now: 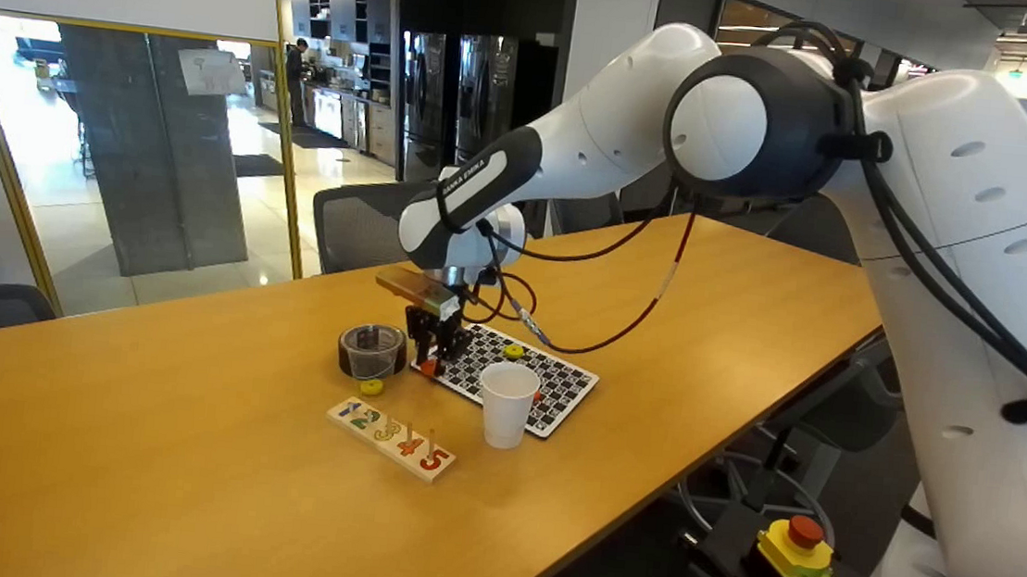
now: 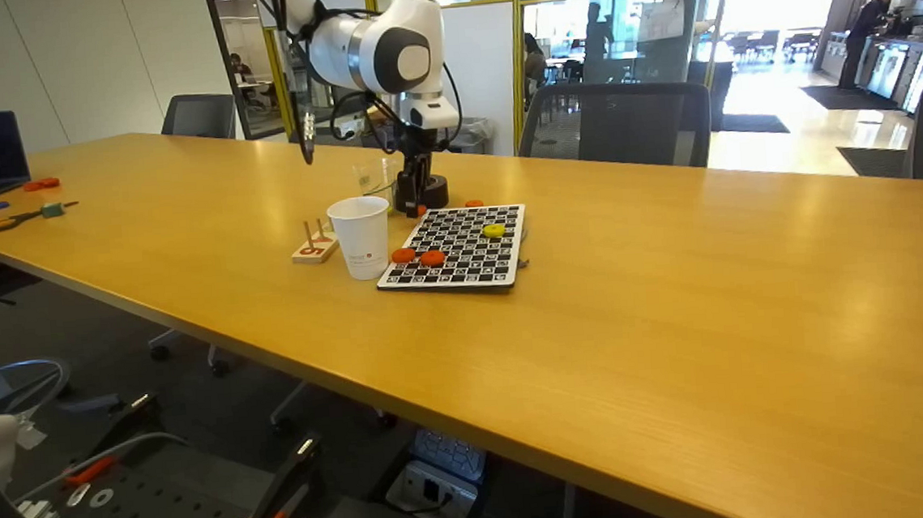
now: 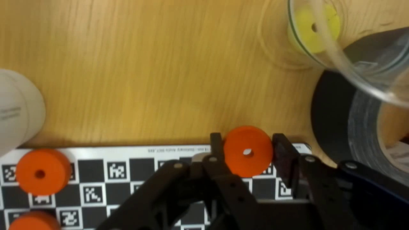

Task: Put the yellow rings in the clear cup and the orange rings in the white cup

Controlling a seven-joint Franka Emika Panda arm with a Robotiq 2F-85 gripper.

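A: The fingers (image 3: 280,147), how are they set?

B: Drawn in close: in the wrist view, one dark finger touches each side of a small orange ring (image 3: 247,162), so the gripper (image 3: 247,143) has hold of it.

A: Where is that ring?

B: At the edge of a black-and-white checkered board (image 3: 99,174), near one corner. Whether it rests on the board or is just above it, I cannot tell.

A: And the other orange ones?

B: In an exterior view, an orange ring (image 2: 404,256) and another orange ring (image 2: 432,258) lie on the board, at the end away from the gripper. One more orange ring (image 2: 474,204) sits at the gripper's end, either on the board's edge or just past it.

A: The yellow ones?

B: A yellow ring (image 1: 514,351) lies on the board, toward the edge facing away from the cups. Another yellow ring (image 3: 305,30) shows at the base of the clear cup (image 1: 372,355); inside or beside, I cannot tell.

A: Where are those cups?

B: Both are on the wooden table (image 1: 182,464). The clear cup is off the board's gripper corner, where a roll of black tape (image 3: 332,118) also lies. The white cup (image 1: 506,406) stands upright just beside the board's other end. A wooden number strip (image 1: 392,439) with pegs lies on the same side, apart from the board.
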